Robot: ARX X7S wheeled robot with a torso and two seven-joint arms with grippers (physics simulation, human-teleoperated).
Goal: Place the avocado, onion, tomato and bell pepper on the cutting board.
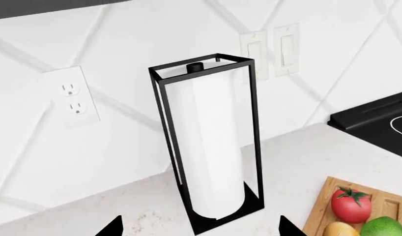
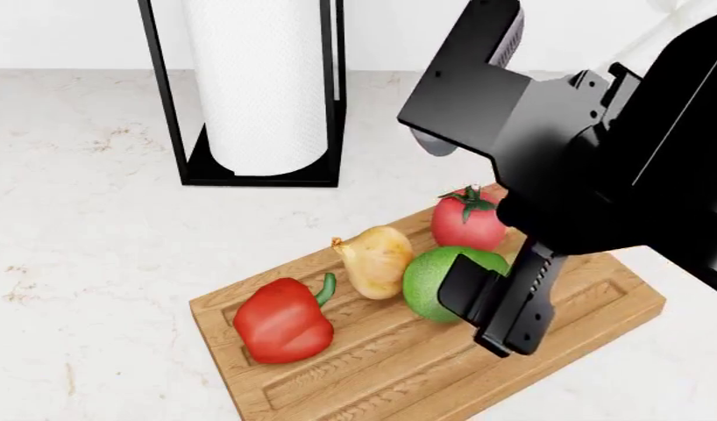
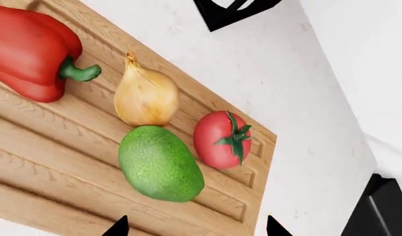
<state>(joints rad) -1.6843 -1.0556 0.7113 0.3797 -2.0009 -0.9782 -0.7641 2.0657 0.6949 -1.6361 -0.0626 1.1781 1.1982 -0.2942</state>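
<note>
All four items lie on the rectangular light-brown wooden cutting board (image 2: 393,368), which sits at an angle on the white speckled stone countertop (image 2: 78,228). The glossy red lobed bell pepper (image 2: 284,321) lies at the board's left end, green stem toward the golden-yellow papery onion (image 2: 375,259) near the far long edge. The bright lime-green avocado (image 2: 443,276) touches the onion on the side away from the pepper. The round red tomato (image 2: 466,219) with its green star stem sits near the board's far right corner, just beside the avocado.

Right gripper (image 2: 499,307): above the board beside the avocado, fingers spread, nothing between them. Left gripper (image 1: 199,227): only two finger tips show in its wrist view, set wide, empty.

A white paper towel roll in a black wire frame holder (image 2: 256,88) stands toward the countertop's back edge.
</note>
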